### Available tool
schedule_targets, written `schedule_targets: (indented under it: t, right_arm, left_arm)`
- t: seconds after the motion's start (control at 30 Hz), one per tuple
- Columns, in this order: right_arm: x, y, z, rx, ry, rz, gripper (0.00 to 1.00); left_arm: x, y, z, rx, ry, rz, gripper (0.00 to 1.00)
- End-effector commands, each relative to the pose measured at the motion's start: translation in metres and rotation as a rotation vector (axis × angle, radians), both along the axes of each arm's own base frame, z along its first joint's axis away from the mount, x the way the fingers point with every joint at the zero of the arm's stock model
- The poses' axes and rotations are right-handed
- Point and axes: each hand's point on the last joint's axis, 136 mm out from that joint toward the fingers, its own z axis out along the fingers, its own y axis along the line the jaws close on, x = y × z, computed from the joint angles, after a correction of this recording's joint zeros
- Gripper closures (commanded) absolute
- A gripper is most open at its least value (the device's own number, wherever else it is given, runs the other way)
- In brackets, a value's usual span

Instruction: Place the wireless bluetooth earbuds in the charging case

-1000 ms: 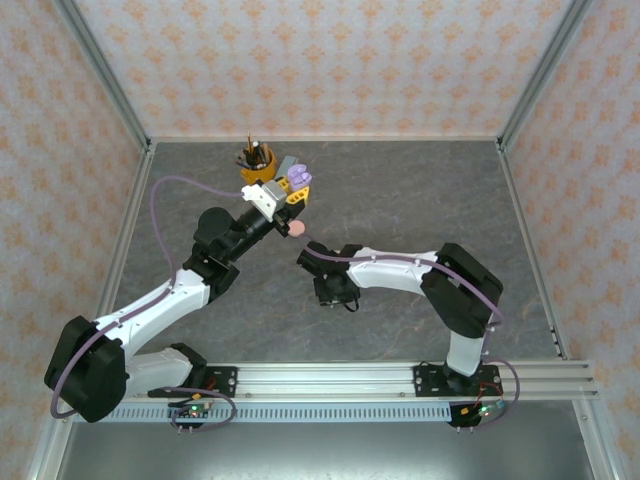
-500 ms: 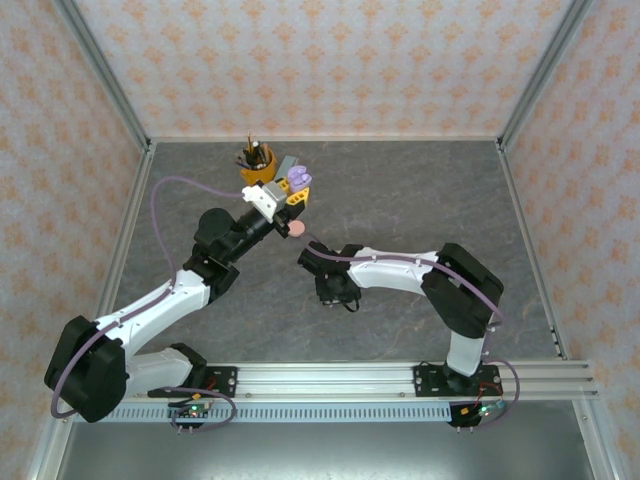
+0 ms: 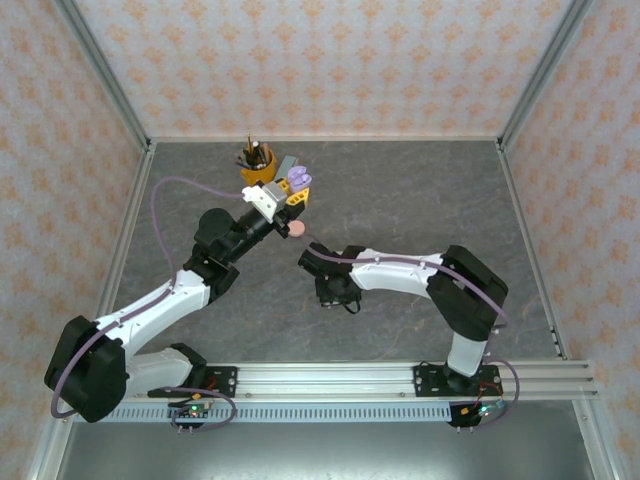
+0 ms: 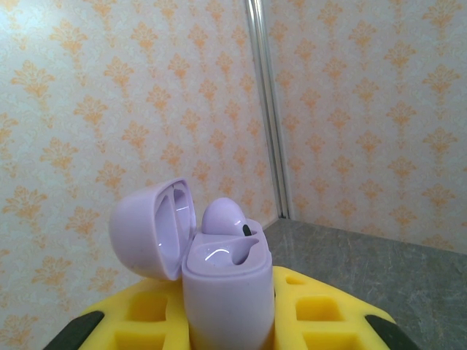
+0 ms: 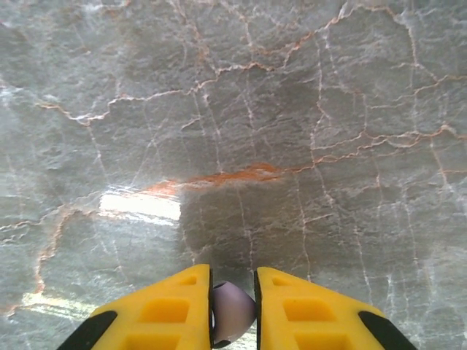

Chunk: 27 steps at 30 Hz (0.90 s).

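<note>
Charging case [image 4: 226, 292]: lilac, lid [image 4: 149, 230] open, upright, clamped between left gripper [image 4: 230, 324] fingers.
Seated earbud [image 4: 222, 217]: lilac, in the case (above the fingertips).
Second earbud [image 5: 232, 312]: pinched tight between right gripper [image 5: 233, 277] fingers.
Table [image 5: 292, 146]: marble, beyond the tips.

Readable text: none.
Charging case [image 4: 226, 299]: plain lilac shell, no logo or lettering legible.
Lilac earbud [image 5: 233, 315]: no marking legible.
Wall [image 4: 109, 109] behind charging case: orange ornament pattern, no words.
</note>
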Motion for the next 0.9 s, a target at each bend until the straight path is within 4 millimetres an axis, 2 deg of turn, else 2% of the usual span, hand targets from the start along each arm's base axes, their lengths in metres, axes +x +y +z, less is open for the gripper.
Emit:
schedule_targets:
  t: [0.0,0.27,0.57,0.73,0.87]
  right_arm:
    - [0.001,-0.004,0.019,-0.006,-0.047,0.040,0.81]
    - [0.007,-0.014,0.030,-0.068,-0.110,0.144,0.81]
    - [0.020,-0.034,0.034,-0.155,-0.202,0.147,0.81]
    - [0.031,-0.045,0.058,-0.151,-0.296,0.123,0.81]
    - [0.042,-0.054,0.092,-0.123,-0.386,0.097,0.81]
  left_arm:
    - [-0.007,0.005,0.016,-0.037,-0.035,0.010,1.00]
    - [-0.009,0.005,0.018,-0.039,-0.039,0.009,1.00]
    - [-0.010,0.006,0.018,-0.035,-0.038,0.010,1.00]
    - [-0.010,0.007,0.017,-0.028,-0.038,0.016,1.00]
    - [-0.009,0.007,0.014,-0.025,-0.033,0.016,1.00]
